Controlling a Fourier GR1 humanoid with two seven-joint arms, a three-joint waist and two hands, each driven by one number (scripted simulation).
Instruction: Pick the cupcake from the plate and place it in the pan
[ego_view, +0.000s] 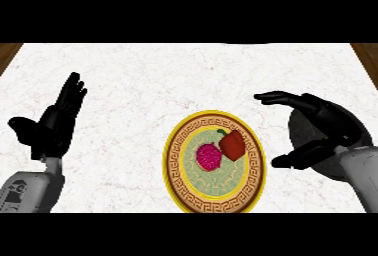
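A: How much room is there around the round gold-rimmed plate with the patterned brown border (179, 172)?

B: Plenty. It sits at the near middle of the white marbled tabletop (184, 75), with bare surface beyond it and to its left. Strips of brown wood (9, 50) show at both far corners.

A: And the cupcake?

B: The magenta, berry-like cupcake (209, 156) lies on the plate's green centre, touching a red pepper-shaped piece (233, 145) to its right.

A: The hands?

B: The black left hand (53, 122) is at the left edge, fingers straight and up, holding nothing. The black right hand (317, 127) hovers just right of the plate, thumb and fingers spread and relaxed, nothing between them.

A: Anything hidden?

B: A dark round shape (297, 131) lies beneath the right hand, possibly the pan, but mostly covered. Both grey forearms are cut off at the lower edge.
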